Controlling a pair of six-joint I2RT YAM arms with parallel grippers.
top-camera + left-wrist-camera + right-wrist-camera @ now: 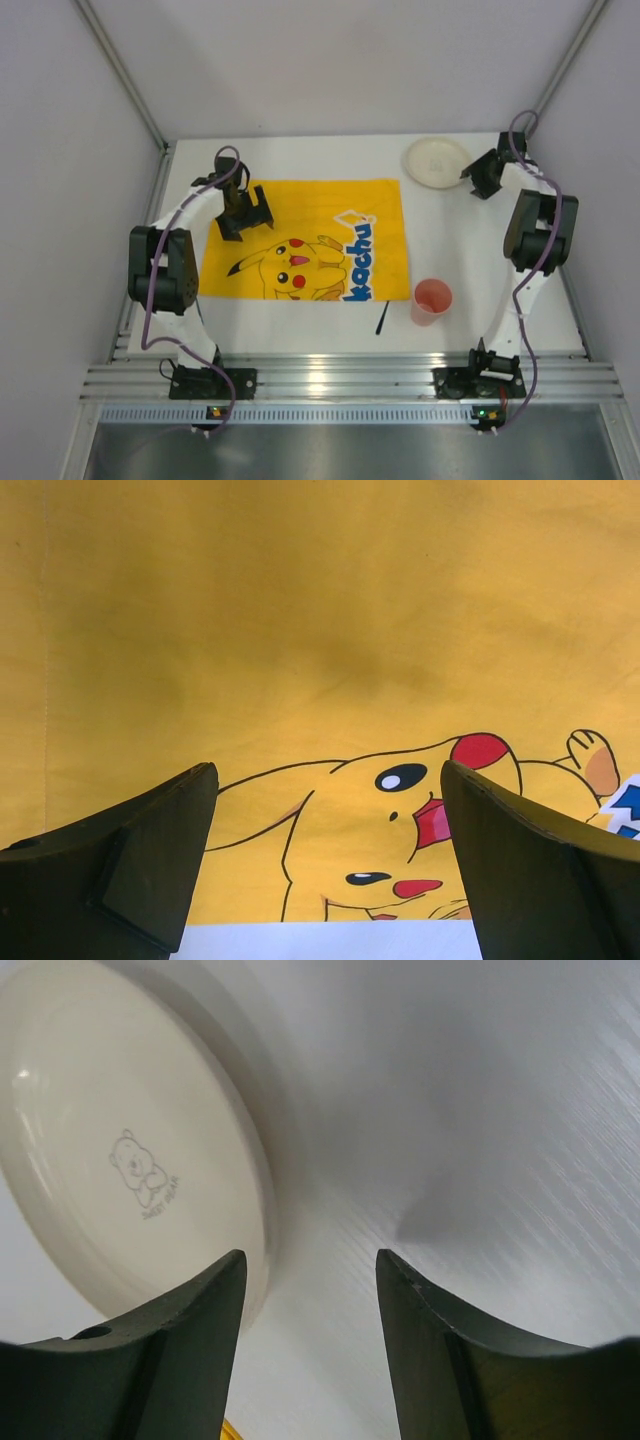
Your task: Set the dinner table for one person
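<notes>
The white dinner table (480, 280) holds a yellow Pikachu-print cloth (305, 240) spread flat at its middle left. A white plate (436, 161) with a small bear print lies at the far right. A pink cup (431, 301) stands right of the cloth's near corner, with a thin black utensil (381, 319) beside it. My left gripper (245, 215) is open and empty over the cloth's far left part; the cloth (300, 630) fills the left wrist view. My right gripper (478, 178) is open and empty just right of the plate (120, 1140), its left finger (190, 1330) near the rim.
A ribbed aluminium rail (350, 380) runs along the near edge where both arm bases are bolted. Grey walls with slanted frame posts close in the far side and both flanks. Bare white tabletop (450, 1110) lies right of the plate.
</notes>
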